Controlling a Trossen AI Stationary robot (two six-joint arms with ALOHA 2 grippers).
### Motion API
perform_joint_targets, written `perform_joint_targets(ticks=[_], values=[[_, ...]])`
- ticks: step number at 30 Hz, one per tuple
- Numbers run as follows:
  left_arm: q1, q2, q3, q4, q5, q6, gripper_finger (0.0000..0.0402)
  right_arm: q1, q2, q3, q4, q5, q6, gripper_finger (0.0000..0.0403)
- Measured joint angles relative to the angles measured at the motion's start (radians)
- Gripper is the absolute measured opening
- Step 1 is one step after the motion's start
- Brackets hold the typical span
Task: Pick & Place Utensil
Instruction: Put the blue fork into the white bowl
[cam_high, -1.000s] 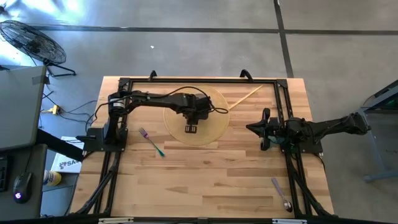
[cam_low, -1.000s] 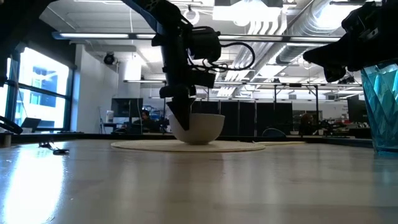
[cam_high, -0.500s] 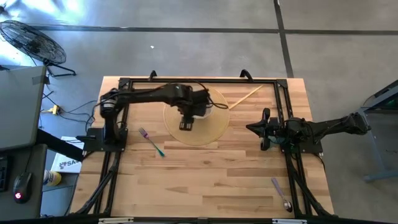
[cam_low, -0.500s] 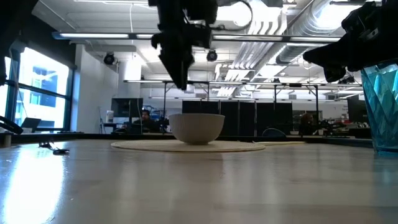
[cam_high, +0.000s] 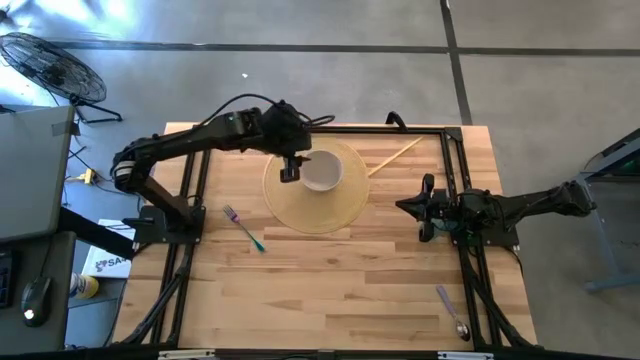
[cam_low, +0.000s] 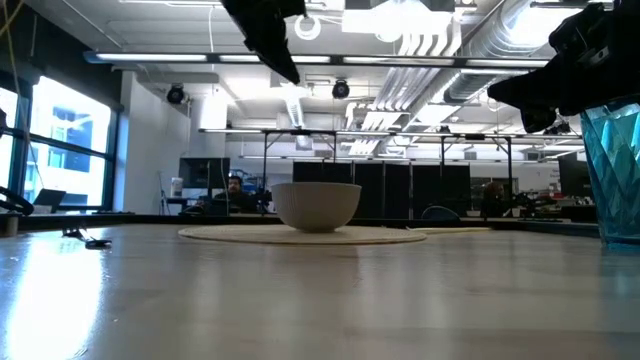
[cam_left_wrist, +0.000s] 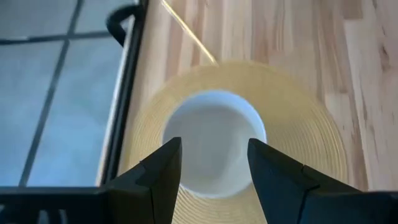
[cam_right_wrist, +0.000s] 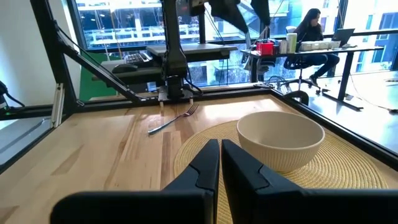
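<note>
A cream bowl (cam_high: 322, 170) stands on a round woven mat (cam_high: 315, 205) at the table's far middle. My left gripper (cam_high: 290, 172) hangs open high above the bowl's left side, with nothing between its fingers; in its wrist view the bowl (cam_left_wrist: 214, 143) shows between the spread fingers. A green-handled fork (cam_high: 243, 229) lies flat on the table left of the mat. A spoon (cam_high: 452, 312) lies near the front right corner. A chopstick (cam_high: 392, 157) lies at the far right of the mat. My right gripper (cam_high: 412, 207) rests shut at the right, pointing level at the mat.
The black frame rails (cam_high: 455, 160) run along the table's far, left and right sides. A blue-green glass (cam_low: 612, 170) stands at the right in the low view. Bare wood (cam_high: 340, 290) lies between the mat and the near edge.
My left gripper has risen from the mat beside the bowl to high above it and drawn back toward the table's far left. The bowl stands where it was on the mat.
</note>
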Motion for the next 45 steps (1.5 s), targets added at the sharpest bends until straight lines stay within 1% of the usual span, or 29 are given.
perform_joint_targets(ticks=[9,13,15,19,22,25,27,29,33,36,39,42,45], values=[[0.012,0.002,-0.001,0.014,0.015,0.020,0.0179,0.000,0.000,0.000,0.000,0.000,0.000,0.0012],[0.012,0.002,-0.014,0.009,0.021,-0.015,0.0179,0.000,0.000,0.000,0.000,0.000,0.000,0.0012],[0.012,0.002,-0.041,-0.015,0.021,-0.055,0.0179,0.000,0.000,0.000,0.000,0.000,0.000,0.0012],[0.005,0.003,-0.090,-0.120,0.017,-0.151,0.0179,0.000,0.000,0.000,0.000,0.000,0.000,0.0012],[-0.013,0.003,-0.113,-0.251,0.027,-0.201,0.0179,0.000,0.000,0.000,0.000,0.000,0.000,0.0012],[-0.043,-0.016,-0.148,-0.371,0.083,-0.328,0.0179,0.000,0.000,0.000,0.000,0.000,0.000,0.0012],[-0.077,-0.034,-0.198,-0.404,0.090,-0.403,0.0179,0.000,0.000,0.000,0.000,0.000,0.000,0.0012],[-0.117,-0.048,-0.249,-0.407,0.088,-0.447,0.0179,0.000,0.000,0.000,0.000,0.000,0.000,0.0012],[-0.167,-0.069,-0.354,-0.380,0.052,-0.515,0.0179,0.000,0.000,0.000,0.000,0.000,0.000,0.0012],[-0.192,-0.069,-0.405,-0.395,0.039,-0.602,0.0179,0.000,0.000,0.000,0.000,0.000,0.000,0.0012],[-0.233,-0.069,-0.432,-0.404,0.006,-0.657,0.0179,0.000,0.000,0.000,0.000,0.000,0.000,0.0012],[-0.277,-0.079,-0.451,-0.400,-0.054,-0.681,0.0179,0.000,0.000,0.000,0.000,0.000,0.000,0.0012],[-0.312,-0.078,-0.465,-0.393,-0.070,-0.706,0.0179,0.000,0.000,0.000,0.000,0.000,0.000,0.0012]])
